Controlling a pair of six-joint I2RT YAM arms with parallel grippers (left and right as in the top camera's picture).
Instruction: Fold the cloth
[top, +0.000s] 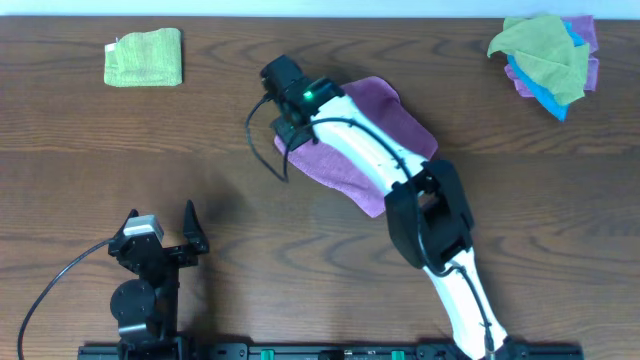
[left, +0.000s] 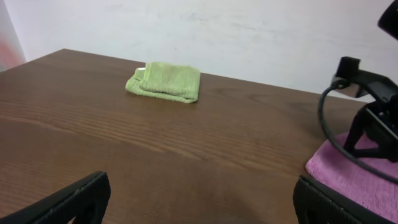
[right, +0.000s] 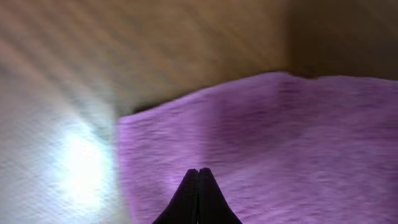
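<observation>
Lilac, one cloth (top: 335, 165) lies under the outstretched right gripper (right: 198, 171), its fingers pressed together, one folded green cloth (top: 144, 57) well apart, left gripper (top: 160, 218) resting with fingers wide.

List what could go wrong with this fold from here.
The right claw is shut at the edge of the cloth; whether it pinches fabric is unclear, so the edge may slip. The left claw sits open, away from the cloth, so nothing pins it and it may drag across the table instead of folding.
</observation>
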